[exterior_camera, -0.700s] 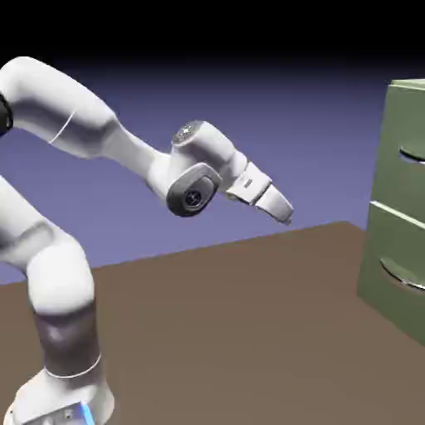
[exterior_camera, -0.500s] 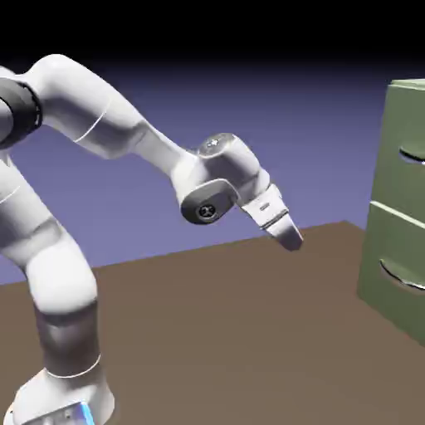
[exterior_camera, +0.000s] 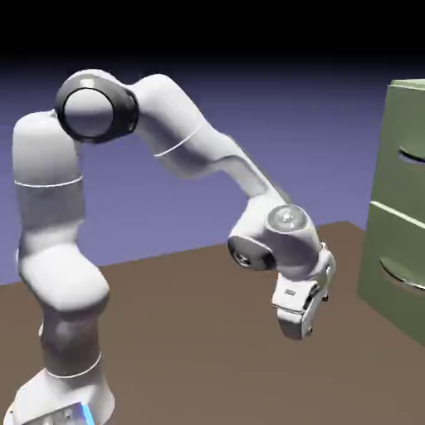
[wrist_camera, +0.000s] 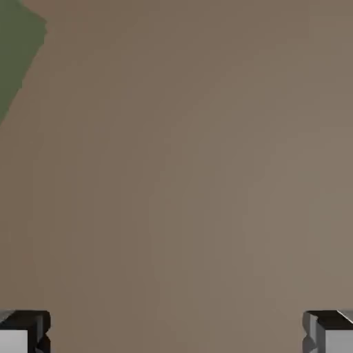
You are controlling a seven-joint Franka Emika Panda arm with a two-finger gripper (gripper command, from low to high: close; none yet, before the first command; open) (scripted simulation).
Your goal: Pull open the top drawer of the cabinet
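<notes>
The olive-green cabinet stands at the exterior view's right edge, partly cut off. Its top drawer is flush with the front, and the end of its silver handle shows at the picture's edge. My gripper hangs low over the brown table, pointing down, well left of the cabinet and below the top drawer's height. In the hand view my gripper is open, its two grey fingertips far apart with only table between them. A corner of the cabinet shows at that view's top left.
The lower drawer, with its own silver handle, sits under the top one. The brown table runs from the robot's base to the cabinet's foot. My arm arches high above the table.
The arm has swung forward and down. The gripper dropped from about the top drawer's height to just above the table and turned from slanting right to pointing down.
</notes>
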